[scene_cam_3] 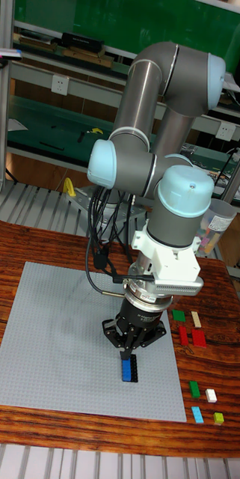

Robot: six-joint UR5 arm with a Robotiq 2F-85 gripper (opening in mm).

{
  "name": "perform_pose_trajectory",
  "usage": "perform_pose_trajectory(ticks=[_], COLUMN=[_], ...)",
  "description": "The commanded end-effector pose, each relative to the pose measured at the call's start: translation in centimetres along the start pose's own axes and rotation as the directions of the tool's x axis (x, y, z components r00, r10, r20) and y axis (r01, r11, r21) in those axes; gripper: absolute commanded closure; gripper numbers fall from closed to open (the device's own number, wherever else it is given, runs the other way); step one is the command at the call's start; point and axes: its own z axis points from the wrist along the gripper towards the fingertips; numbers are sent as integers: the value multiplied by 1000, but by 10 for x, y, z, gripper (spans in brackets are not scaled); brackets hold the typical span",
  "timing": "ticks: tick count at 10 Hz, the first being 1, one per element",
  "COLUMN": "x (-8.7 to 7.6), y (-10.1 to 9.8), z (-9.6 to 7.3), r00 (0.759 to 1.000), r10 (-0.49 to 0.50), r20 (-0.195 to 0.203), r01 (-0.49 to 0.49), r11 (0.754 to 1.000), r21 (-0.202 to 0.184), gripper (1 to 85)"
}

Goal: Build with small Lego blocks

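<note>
My gripper [128,355] points straight down over the grey baseplate [52,337], near its right side. Its fingertips sit at the top end of a blue brick [125,369] and a black brick [133,368] that lie side by side on the plate. The fingers look drawn close together, but whether they hold a brick is hidden by the gripper body. Loose bricks lie on the wooden table to the right of the plate: a green brick [179,316], a cream brick [197,319], and two red bricks [194,337].
More loose bricks lie near the table's front right: green [195,388], white [211,395], light blue [198,415] and yellow-green [219,418]. A clear container [218,221] stands at the back right. A black cable [97,262] hangs from the arm over the plate.
</note>
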Motion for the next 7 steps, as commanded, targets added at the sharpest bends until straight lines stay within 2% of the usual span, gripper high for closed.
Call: perform_pose_trajectory(ticks=[1,7], x=[-7,-8], y=[8,11], z=[9,13], r00=[1000,1000], r10=[18,23], r20=[13,11], r01=[-18,-23], r11=[1000,1000], r21=[1,-3], gripper=[843,843])
